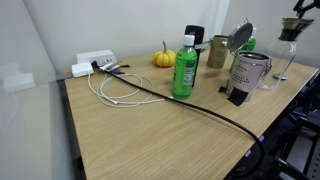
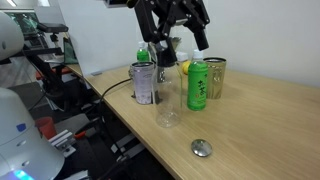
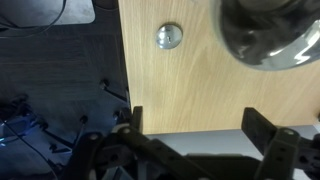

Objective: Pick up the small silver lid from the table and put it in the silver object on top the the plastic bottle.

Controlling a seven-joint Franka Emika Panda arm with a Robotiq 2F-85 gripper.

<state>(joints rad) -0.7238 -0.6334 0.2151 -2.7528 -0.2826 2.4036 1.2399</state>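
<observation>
The small silver lid (image 2: 202, 148) lies flat on the wooden table near its front edge; it also shows in the wrist view (image 3: 169, 37). The clear plastic bottle (image 2: 169, 105) stands upright with the silver funnel-shaped object (image 2: 168, 62) on its neck. In the wrist view the silver object (image 3: 268, 35) is at the top right. In an exterior view the bottle (image 1: 283, 68) and silver object (image 1: 290, 30) are at the far right. My gripper (image 2: 180, 28) hovers above the bottle; its fingers (image 3: 197, 125) are open and empty, well above the table.
A green bottle (image 2: 197, 85) with a white cap, a pale purple can (image 2: 143, 82) with a tilted lid and a gold can (image 2: 215, 75) stand close behind the clear bottle. A small pumpkin (image 1: 163, 58), white cables (image 1: 115, 90) and a black cable (image 1: 200, 108) lie on the table.
</observation>
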